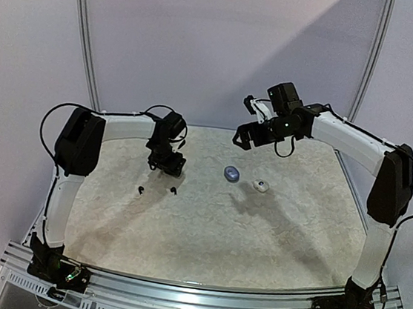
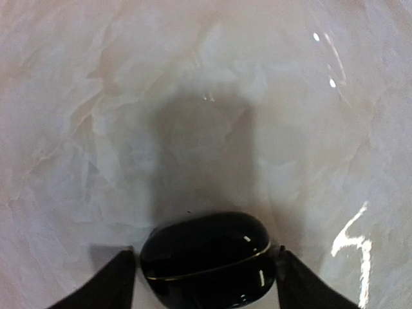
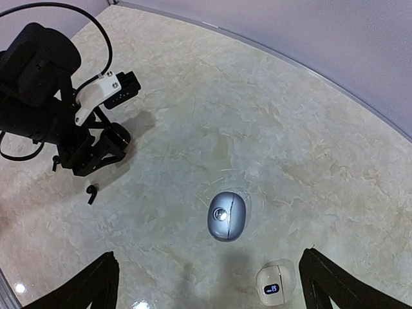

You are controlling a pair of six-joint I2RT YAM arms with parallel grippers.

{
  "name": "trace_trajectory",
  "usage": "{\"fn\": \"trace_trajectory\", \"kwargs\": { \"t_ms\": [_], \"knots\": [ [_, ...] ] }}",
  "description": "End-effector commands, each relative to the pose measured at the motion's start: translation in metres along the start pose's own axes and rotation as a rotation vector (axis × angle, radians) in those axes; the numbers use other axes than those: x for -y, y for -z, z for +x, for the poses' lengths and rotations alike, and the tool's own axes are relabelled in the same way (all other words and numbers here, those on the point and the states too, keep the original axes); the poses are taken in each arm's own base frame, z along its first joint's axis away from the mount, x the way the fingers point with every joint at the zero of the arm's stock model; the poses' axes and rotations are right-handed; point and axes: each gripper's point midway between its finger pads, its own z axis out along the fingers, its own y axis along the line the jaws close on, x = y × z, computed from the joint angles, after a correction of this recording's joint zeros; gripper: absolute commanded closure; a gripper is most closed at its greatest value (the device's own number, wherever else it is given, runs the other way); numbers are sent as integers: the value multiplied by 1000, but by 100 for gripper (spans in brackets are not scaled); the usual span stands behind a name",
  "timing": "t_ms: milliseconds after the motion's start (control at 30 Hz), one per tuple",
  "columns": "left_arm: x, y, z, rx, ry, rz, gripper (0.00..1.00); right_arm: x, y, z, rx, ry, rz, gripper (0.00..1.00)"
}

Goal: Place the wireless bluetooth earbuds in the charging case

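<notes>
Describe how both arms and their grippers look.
Left arm and right arm: white tube links, bulky black elbow housings, black bases, thin black cables looping alongside. A green light glows near the right wrist. Left gripper and right gripper are black, with tapered dark fingers.

The overhead camera looked down from high behind the table [image 1: 205,229], the left wrist camera hung close above a black case [image 2: 206,257] between its fingers [image 2: 109,283], and the higher right wrist camera shared the left arm [image 3: 38,84], grey case [image 3: 226,215] and white case [image 3: 275,283] ahead with it.
</notes>
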Motion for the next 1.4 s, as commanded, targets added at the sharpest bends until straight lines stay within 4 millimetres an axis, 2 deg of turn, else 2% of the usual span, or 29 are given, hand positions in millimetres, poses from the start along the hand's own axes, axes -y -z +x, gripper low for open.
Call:
{"fn": "trace_trajectory", "kwargs": {
  "t_ms": [0, 133, 267, 367, 433, 500, 567, 633, 700, 800, 867, 933, 1000, 1133, 1200, 1233, 1333, 1367],
  "knots": [
    [9, -4, 9, -14, 20, -30, 38, 0, -10, 8, -36, 9, 4, 1],
    [8, -8, 14, -33, 19, -39, 42, 0, -11, 11, -47, 10, 6, 1],
    [5, -9, 20, -49, 4, -54, 67, 0, -12, 13, -55, 17, 7, 1],
    [7, -3, 19, -51, -17, -42, 96, 0, -12, 12, -51, 20, 8, 1],
    [12, 10, 13, -33, -49, -11, 100, 2, -11, 9, -43, 22, 18, 1],
    [15, 31, 6, 4, -100, 11, 100, 4, -9, 4, -25, 22, 35, 1],
    [17, 62, -3, 60, -183, 37, 100, 3, -5, -4, 7, 20, 32, 1],
    [18, 103, -7, 127, -297, 55, 100, -5, -1, -14, 53, 31, -11, 1],
    [14, 139, -1, 156, -409, 54, 100, -17, 6, -29, 122, 46, -73, 1],
    [-5, 184, 10, 161, -500, 13, 100, -34, 19, -53, 227, 52, -166, 3],
    [-14, 205, 23, 185, -559, -13, 100, -44, 27, -70, 289, 25, -223, 7],
    [-15, 225, 31, 254, -618, -34, 100, -52, 33, -82, 328, -14, -260, 16],
    [-9, 246, 35, 377, -643, -23, 100, -68, 36, -88, 338, -33, -269, 21],
    [16, 290, 41, 705, -683, 4, 100, -129, 49, -91, 361, 80, -384, 22],
    [29, 305, 48, 833, -715, -10, 100, -157, 56, -91, 373, 103, -474, 24],
    [29, 316, 49, 898, -707, -43, 100, -170, 59, -90, 377, 113, -517, 25],
    [34, 327, 46, 1035, -666, -106, 100, -206, 64, -83, 373, 135, -629, 26],
    [34, 325, 48, 1071, -654, -130, 100, -217, 61, -79, 362, 142, -654, 26]
  ]
}}
